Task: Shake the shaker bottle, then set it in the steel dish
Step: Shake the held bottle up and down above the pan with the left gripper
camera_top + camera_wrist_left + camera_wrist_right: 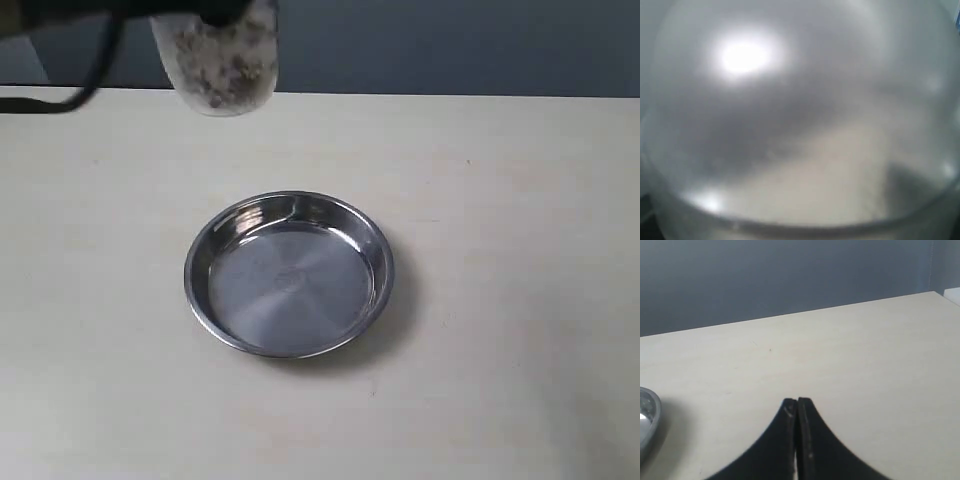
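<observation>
The shaker bottle point(218, 65) hangs in the air at the far left, above the table, blurred, with brown bits scattered inside it. My left gripper point(215, 10) shows only as a dark shape at the picture's top edge, shut on the bottle. In the left wrist view the bottle's frosted body point(800, 120) fills the picture and hides the fingers. The steel dish point(290, 285) lies empty on the table's middle, nearer the camera than the bottle and a little to its right. My right gripper point(797, 401) is shut on nothing, over bare table, with the dish's rim point(647, 425) off to one side.
The pale table point(520, 250) carries nothing else in view. A dark cable point(60, 100) trails from the left arm at the far left. A grey wall point(450, 45) stands behind the table's far edge.
</observation>
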`<control>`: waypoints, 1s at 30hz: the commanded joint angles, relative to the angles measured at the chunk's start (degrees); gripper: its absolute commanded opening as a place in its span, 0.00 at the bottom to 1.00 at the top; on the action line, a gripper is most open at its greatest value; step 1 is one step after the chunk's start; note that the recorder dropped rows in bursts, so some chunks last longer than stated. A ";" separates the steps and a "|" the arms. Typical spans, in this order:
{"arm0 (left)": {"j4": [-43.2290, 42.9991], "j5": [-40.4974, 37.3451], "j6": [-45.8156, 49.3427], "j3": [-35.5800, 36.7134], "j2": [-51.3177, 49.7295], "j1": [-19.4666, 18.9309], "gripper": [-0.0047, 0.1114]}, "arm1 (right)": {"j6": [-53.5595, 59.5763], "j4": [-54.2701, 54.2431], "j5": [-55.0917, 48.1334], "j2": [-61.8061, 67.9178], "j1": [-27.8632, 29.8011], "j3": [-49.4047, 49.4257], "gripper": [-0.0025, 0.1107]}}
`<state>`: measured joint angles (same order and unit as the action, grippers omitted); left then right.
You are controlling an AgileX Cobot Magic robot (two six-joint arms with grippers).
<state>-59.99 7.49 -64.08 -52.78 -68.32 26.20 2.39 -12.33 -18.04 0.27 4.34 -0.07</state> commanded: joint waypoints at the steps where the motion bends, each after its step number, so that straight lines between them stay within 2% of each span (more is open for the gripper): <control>1: -0.61 1.23 -2.71 7.09 -3.75 0.76 0.04 | 0.11 0.10 0.40 -0.27 0.18 0.07 0.01; 3: -2.35 3.58 -1.88 1.87 1.21 0.76 0.04 | 0.11 0.22 0.44 -0.27 0.18 0.07 0.01; 5: -2.44 -0.24 -1.50 -1.33 4.17 0.87 0.04 | 0.11 0.22 0.58 -0.27 0.18 0.07 0.01; 8: -2.10 -2.26 -5.25 8.01 -0.28 1.67 0.04 | 0.11 0.22 0.48 -0.27 0.18 0.07 0.01; 10: -1.78 0.48 -6.62 9.80 -2.94 1.67 0.04 | 0.11 0.22 0.48 -0.27 0.18 0.07 0.01; 12: -2.57 4.61 -3.89 5.29 0.84 1.36 0.04 | 0.11 0.22 0.48 -0.27 0.18 0.07 0.01; 14: -2.09 1.15 0.23 -0.48 4.80 1.38 0.04 | 0.11 0.22 0.63 -0.27 0.18 0.07 0.01; 15: -1.36 -1.63 -0.30 -0.43 4.92 1.38 0.04 | 0.11 0.22 0.63 -0.27 0.18 0.07 0.01; 19: 0.20 -2.33 -3.06 9.47 -1.49 1.38 0.04 | 0.11 0.22 0.48 -0.27 0.18 0.07 0.01; 22: -1.66 2.91 -1.70 4.85 2.97 1.38 0.04 | 0.11 0.22 0.48 -0.27 0.18 0.07 0.01; 24: -0.62 0.16 -0.45 2.21 4.61 1.38 0.04 | 0.11 0.22 0.47 -0.27 0.18 0.07 0.01; 28: 1.24 -2.74 -2.11 13.12 -2.26 1.99 0.04 | 0.11 0.22 0.47 -0.27 0.18 0.07 0.01; 30: 2.39 -0.89 -3.24 13.51 -2.98 1.99 0.04 | 0.11 0.22 0.47 -0.27 0.18 0.07 0.01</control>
<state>-59.52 7.14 -65.88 -42.94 -67.66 27.59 2.39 -12.22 -18.23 0.27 4.34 -0.07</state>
